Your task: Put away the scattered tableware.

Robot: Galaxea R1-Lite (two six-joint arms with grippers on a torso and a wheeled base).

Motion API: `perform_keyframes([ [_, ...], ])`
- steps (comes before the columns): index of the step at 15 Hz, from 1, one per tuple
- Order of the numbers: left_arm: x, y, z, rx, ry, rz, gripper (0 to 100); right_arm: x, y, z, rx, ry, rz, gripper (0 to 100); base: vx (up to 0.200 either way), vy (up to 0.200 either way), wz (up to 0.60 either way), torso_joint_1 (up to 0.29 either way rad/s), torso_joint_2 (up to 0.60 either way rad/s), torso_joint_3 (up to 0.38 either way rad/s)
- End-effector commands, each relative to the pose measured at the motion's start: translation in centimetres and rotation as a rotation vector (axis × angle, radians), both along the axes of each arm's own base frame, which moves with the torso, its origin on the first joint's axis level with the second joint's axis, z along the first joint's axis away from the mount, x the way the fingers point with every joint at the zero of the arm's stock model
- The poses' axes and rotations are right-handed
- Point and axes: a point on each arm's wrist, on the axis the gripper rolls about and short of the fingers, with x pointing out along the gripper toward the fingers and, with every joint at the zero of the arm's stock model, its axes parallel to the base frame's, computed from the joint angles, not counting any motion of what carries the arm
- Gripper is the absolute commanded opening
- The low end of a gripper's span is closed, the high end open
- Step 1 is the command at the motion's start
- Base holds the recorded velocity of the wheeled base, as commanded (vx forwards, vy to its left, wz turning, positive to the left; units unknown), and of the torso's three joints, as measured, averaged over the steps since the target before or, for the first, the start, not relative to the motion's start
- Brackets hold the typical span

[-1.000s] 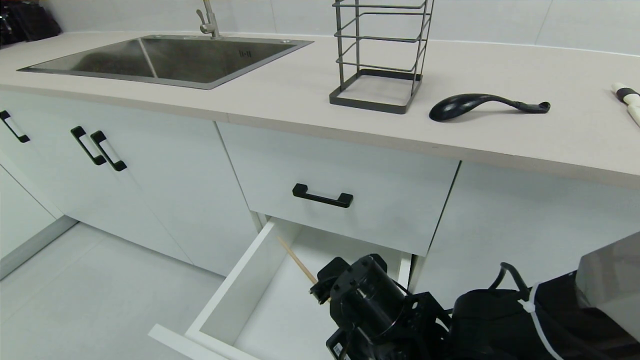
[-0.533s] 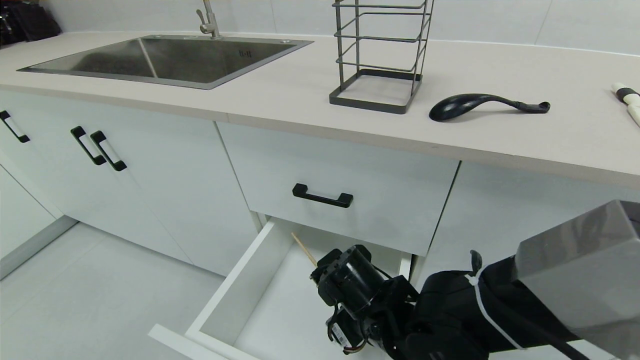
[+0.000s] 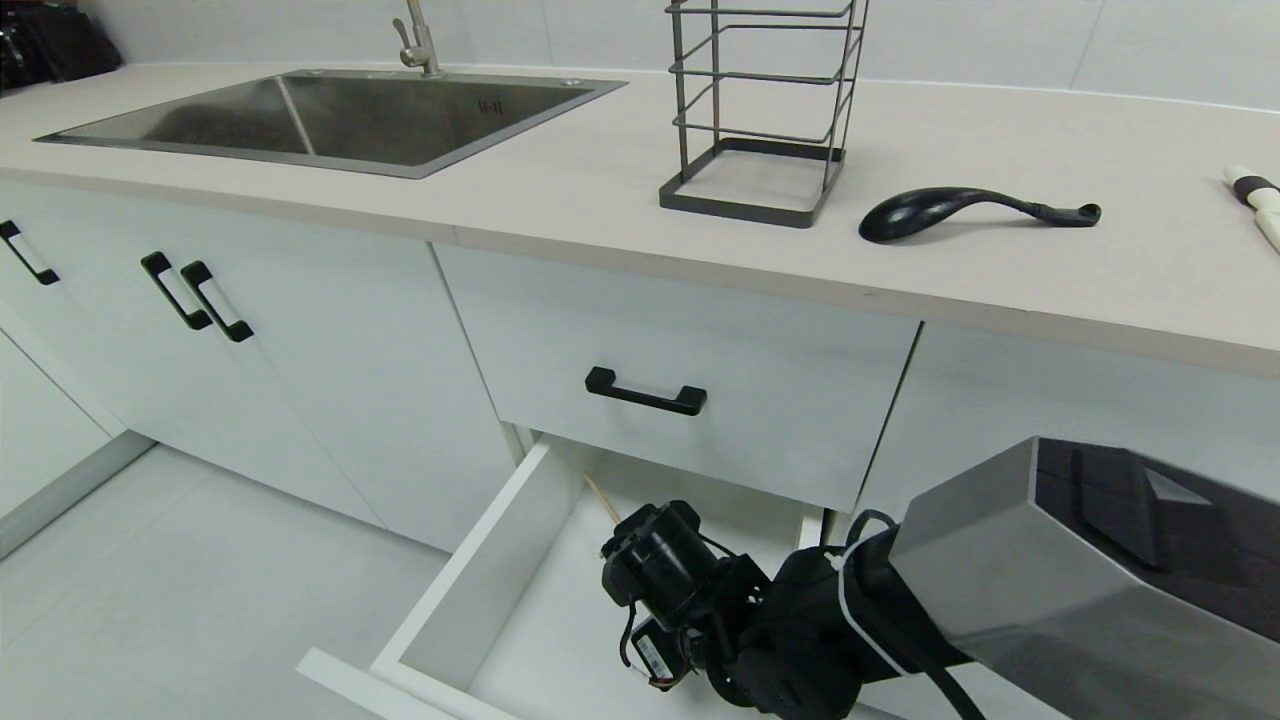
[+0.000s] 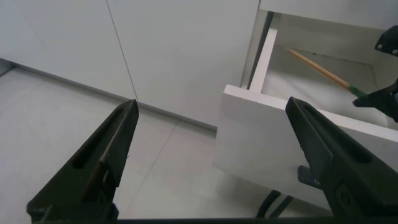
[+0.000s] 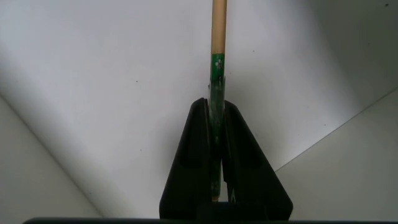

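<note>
A wooden chopstick point(image 3: 603, 497) with a green band point(image 5: 218, 37) points toward the back of the open lower drawer point(image 3: 500, 545). My right gripper point(image 3: 625, 530) is shut on the chopstick's lower end point(image 5: 214, 109), holding it above the white drawer floor. From the left wrist view the chopstick point(image 4: 317, 67) slants inside the drawer point(image 4: 249, 106), with the right gripper point(image 4: 379, 102) at its end. My left gripper point(image 4: 211, 106) hangs open and holds nothing, well above the floor in front of the drawer. A black ladle point(image 3: 960, 208) lies on the countertop.
A dark wire rack point(image 3: 760, 110) stands on the counter left of the ladle. A white utensil with a black band point(image 3: 1255, 195) lies at the counter's right edge. The sink point(image 3: 330, 115) is at the back left. The upper drawer with its black handle point(image 3: 645, 392) is closed above the open one.
My right arm has swung left and deeper over the open drawer, carrying the chopstick with it. The chopstick's free end now sits nearer the drawer's back.
</note>
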Motion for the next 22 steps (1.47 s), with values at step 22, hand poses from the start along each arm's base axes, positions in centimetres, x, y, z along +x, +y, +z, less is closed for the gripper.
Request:
perform_keyframes([
  [22, 0.0, 0.0, 0.0, -0.001, 0.000, -0.001, 100, 4.3, 3.0, -4.8, -0.023, 0.031, -0.108, 0, 0.000, 0.000, 0.00, 0.000, 0.00, 0.000],
])
